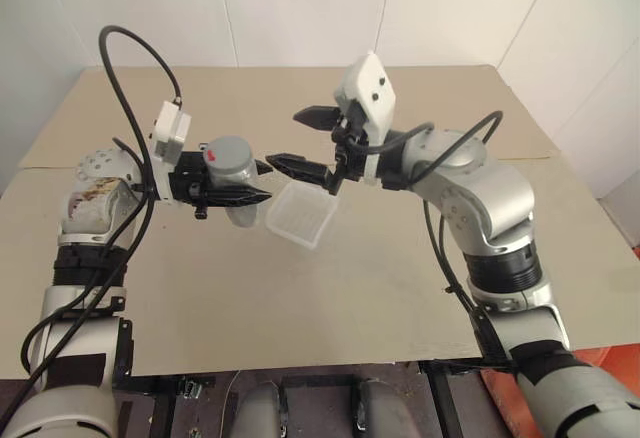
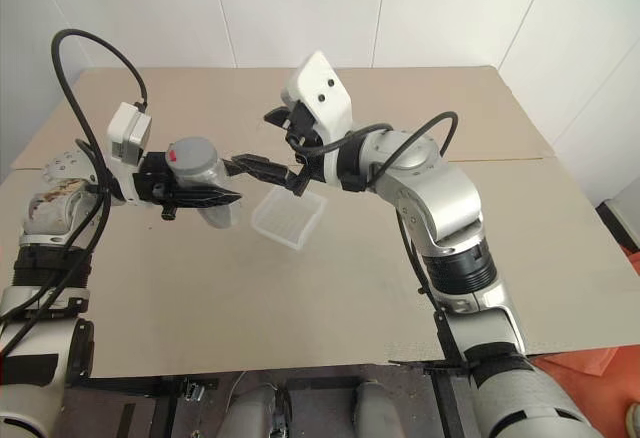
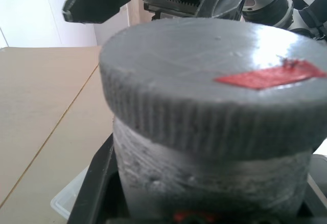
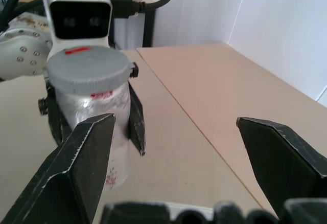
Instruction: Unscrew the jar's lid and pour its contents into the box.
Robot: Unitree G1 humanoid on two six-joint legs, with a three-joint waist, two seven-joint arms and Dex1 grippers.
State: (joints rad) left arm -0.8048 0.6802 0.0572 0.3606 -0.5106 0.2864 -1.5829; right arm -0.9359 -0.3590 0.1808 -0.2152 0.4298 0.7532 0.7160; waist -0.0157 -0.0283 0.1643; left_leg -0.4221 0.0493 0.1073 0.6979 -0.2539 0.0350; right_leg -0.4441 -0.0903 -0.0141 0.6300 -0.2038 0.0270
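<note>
Clamped around the jar [image 1: 235,193], the left end effector [image 1: 240,186] holds it up off the worktop [image 1: 330,298], its black fingers lying level along the jar's sides and pointing toward the other arm. Standing upright in that grip, the jar has the lid [image 1: 229,151] screwed on top, light grey with a ribbed edge and a strip of red tape across its flat face. A second red mark shows on the clear wall just under the lid, visible in the right wrist view. Its wall looks frosted, and I cannot make out the contents through it.

Facing it from the other side, the right end effector [image 1: 298,140] hangs in the air with its jaws spread wide and nothing between them. One finger [image 1: 318,116] sits higher and farther back, the other lower with its tip near the lid yet apart from it.

On the worktop below and between the two arms lies the box [image 1: 300,215], a shallow translucent tray, sitting just beside the jar's lower end as seen from the head.
</note>
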